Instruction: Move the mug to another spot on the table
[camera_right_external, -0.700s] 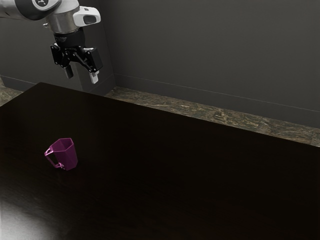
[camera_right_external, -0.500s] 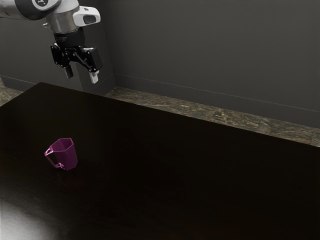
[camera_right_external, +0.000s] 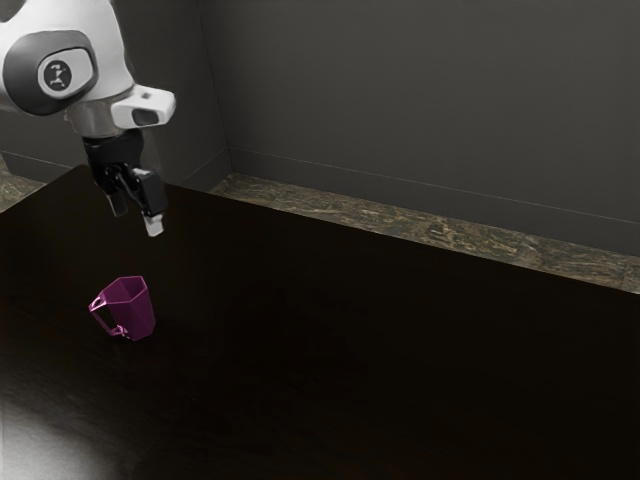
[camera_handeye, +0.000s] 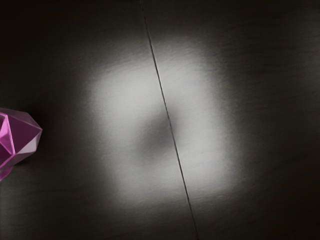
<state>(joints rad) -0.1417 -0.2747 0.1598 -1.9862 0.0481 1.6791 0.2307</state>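
Dark grey walls (camera_right_external: 420, 90) close off the back of the scene, and a strip of mottled stone floor (camera_right_external: 450, 235) runs between them and the far edge of the near-black table (camera_right_external: 350, 350). We reach in from the exterior view's upper left, and our gripper (camera_right_external: 137, 221) hangs in the air above the tabletop with its 2 fingers pointing down. They are spread apart and hold nothing. 1 finger (camera_right_external: 153, 224) ends in a pale tip and the other looks dark. The mug (camera_right_external: 125, 306) stands upright on the table toward the exterior view's left, lower in that view than the gripper and well apart from it. It is a purple, faceted cup that narrows toward its base. Its handle faces the exterior view's left and its open mouth faces up. From the wrist camera we look straight down on the table (camera_handeye: 225, 75), where a pale sheen spreads over the dark surface and 1 thin seam (camera_handeye: 167, 120) crosses it. Part of the mug (camera_handeye: 15, 137) shows there, well off to one side of the spot beneath our hand and on the far side of the sheen from the seam.
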